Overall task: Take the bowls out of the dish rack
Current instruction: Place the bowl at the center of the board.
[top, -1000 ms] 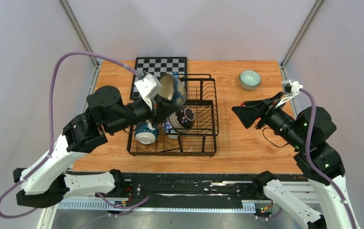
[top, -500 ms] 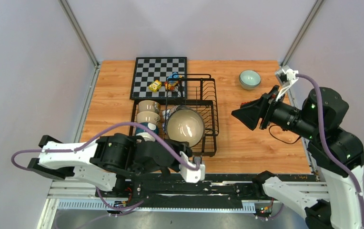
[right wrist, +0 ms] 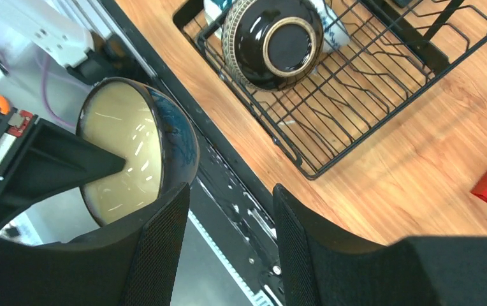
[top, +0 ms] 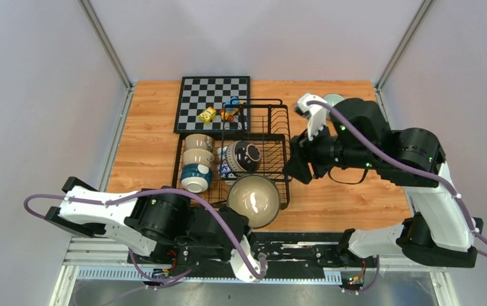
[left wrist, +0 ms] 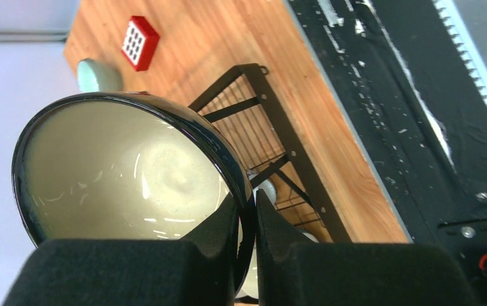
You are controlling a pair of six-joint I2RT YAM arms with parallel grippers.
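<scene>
Left gripper (left wrist: 247,210) clamps the cream-lined bowl (top: 254,201) by its rim; right gripper (top: 294,171), jaws apart and empty, is near, to its right.

Robot lab test cell: bare pale-grey panel walls (top: 37,95) between silver aluminium frame posts (top: 104,41), orange wood-grain tabletop (top: 152,127), black metal mounting rail (top: 305,243) at 6 o'clock, white-and-black robot arms (top: 94,213) bolted there.

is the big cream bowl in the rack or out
Out: the left gripper pinches the big cream bowl by its rim, tilted in the air by the dish rack's near edge.
</scene>
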